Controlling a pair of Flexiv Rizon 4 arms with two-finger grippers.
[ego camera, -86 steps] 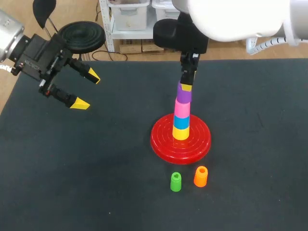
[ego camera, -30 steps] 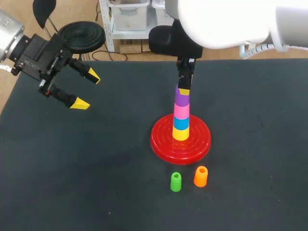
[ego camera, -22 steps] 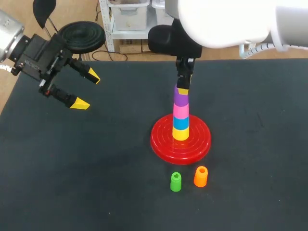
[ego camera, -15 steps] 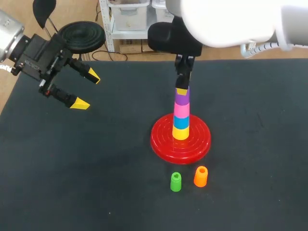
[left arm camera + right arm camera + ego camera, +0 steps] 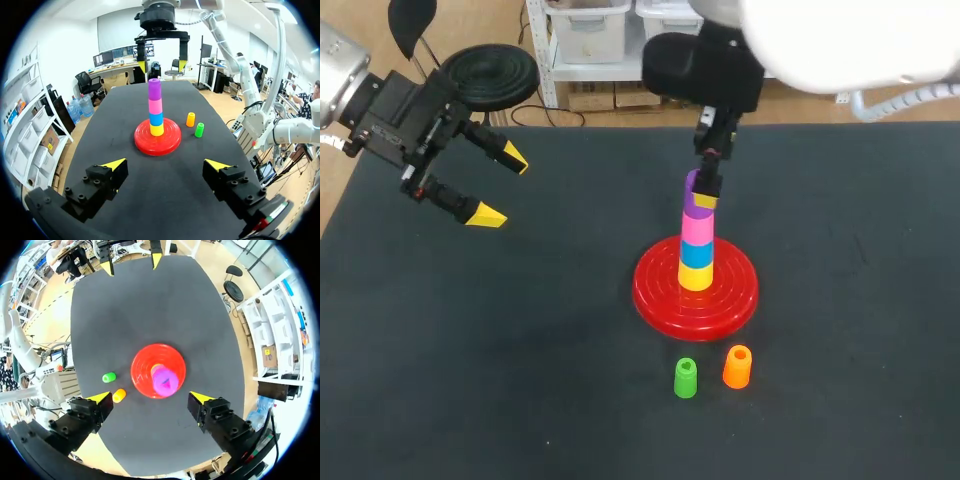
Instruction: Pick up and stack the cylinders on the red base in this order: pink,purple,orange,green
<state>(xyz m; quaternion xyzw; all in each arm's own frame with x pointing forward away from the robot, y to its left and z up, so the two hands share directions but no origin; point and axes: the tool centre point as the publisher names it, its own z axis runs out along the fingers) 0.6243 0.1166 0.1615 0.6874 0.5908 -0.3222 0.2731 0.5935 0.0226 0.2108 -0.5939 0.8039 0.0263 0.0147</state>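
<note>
Evidently the purple cylinder was seated on the pink cylinder; the right gripper was held wide open above, and the orange cylinder was judged due next.

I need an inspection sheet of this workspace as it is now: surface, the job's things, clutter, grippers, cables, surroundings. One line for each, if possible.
surface: dark table, flat.
job's things: red base carries a stack, from the bottom yellow cylinder, blue cylinder, pink cylinder, purple cylinder; orange cylinder and green cylinder stand on the table beside the base, not touching it.
clutter: nothing seen.
grippers: left gripper off to the side, jaws open, empty; right gripper above the stack, jaws open, holding nothing.
cables: white ribbed hose on the right arm; nothing seen on the table.
surroundings: nothing seen reaching over the table.
</note>
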